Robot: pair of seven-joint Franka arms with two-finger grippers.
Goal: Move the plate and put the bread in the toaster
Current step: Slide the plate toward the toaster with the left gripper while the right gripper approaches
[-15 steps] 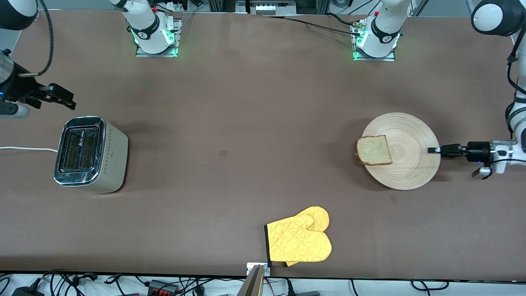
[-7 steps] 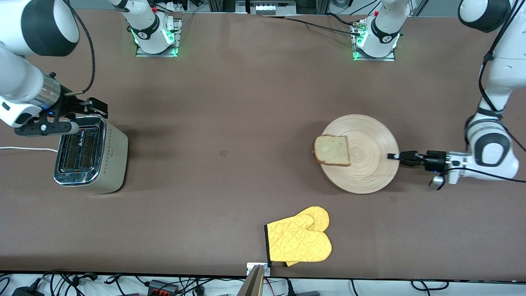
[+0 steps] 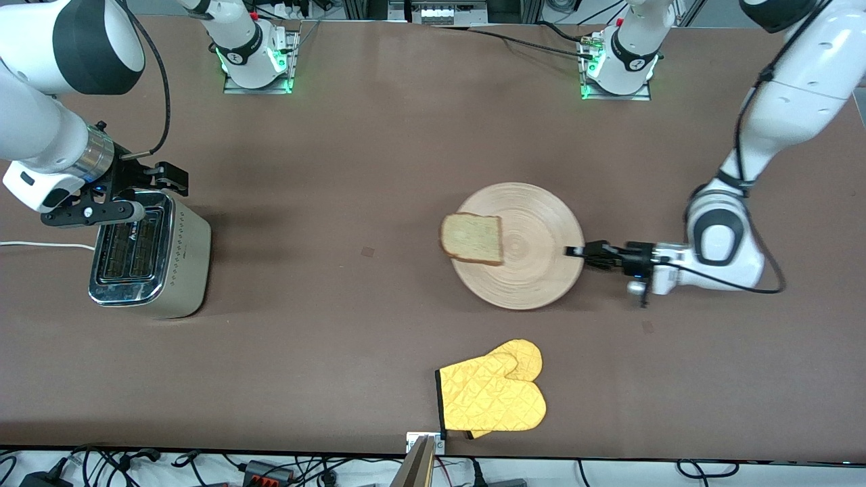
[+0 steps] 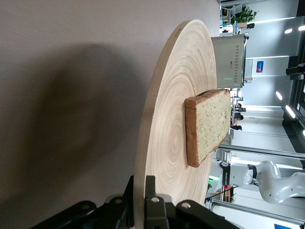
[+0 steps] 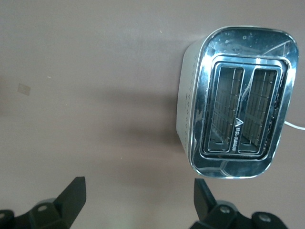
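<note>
The light-wood plate [image 3: 534, 270] is near the table's middle with the bread [image 3: 472, 238] lying on its edge toward the right arm's end. My left gripper [image 3: 583, 251] is shut on the plate's rim at the left arm's side. In the left wrist view the jaws [image 4: 142, 191] pinch the plate [image 4: 167, 138] edge-on, and the bread [image 4: 207, 126] rests on it. The toaster [image 3: 149, 253] stands at the right arm's end, slots up. My right gripper [image 3: 139, 196] is open and empty over the toaster's farther edge; the right wrist view shows the gripper [image 5: 140, 195] beside the toaster [image 5: 240, 129].
A yellow oven mitt [image 3: 494, 396] lies near the table's front edge, nearer the camera than the plate. The toaster's white cord [image 3: 40, 245] runs off toward the right arm's end. Bare brown table lies between the plate and the toaster.
My left gripper has carried the plate with the bread from the left arm's end toward the table's middle. My right gripper has moved in over the toaster's farther edge.
</note>
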